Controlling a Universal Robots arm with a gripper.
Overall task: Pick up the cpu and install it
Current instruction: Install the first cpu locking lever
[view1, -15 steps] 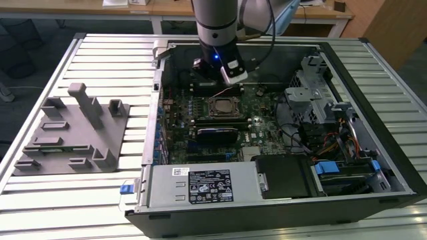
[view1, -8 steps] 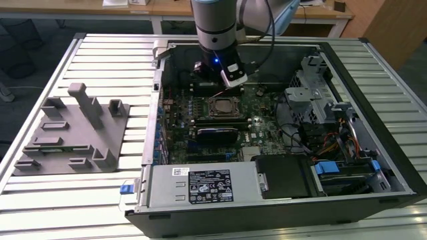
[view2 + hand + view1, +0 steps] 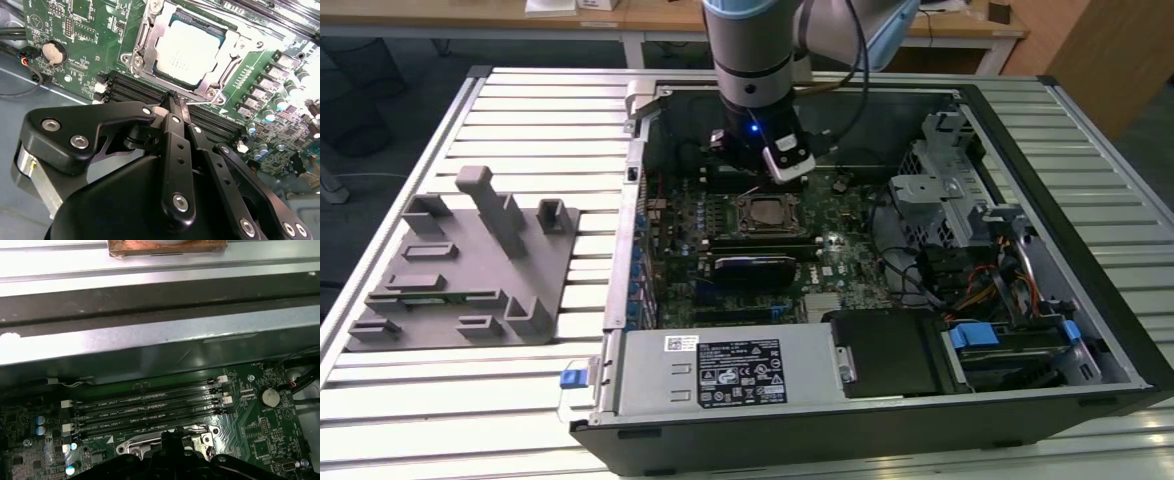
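cpu [image 3: 189, 52] | square, silvery-white top | seated flat in socket

The cpu [image 3: 187, 52] showed a silvery-white top inside a grey metal socket frame [image 3: 227, 47], set on a green motherboard [image 3: 90, 30] speckled with small silver and black parts. The claw [image 3: 175, 102] was glossy black with silver screw heads. Black memory slots [image 3: 150, 412] ran in parallel stripes. In the exterior view, the holder block [image 3: 460, 270] was plain grey, the tabletop [image 3: 440, 400] pale with ribbed lines, and the computer case [image 3: 1121, 350] black.
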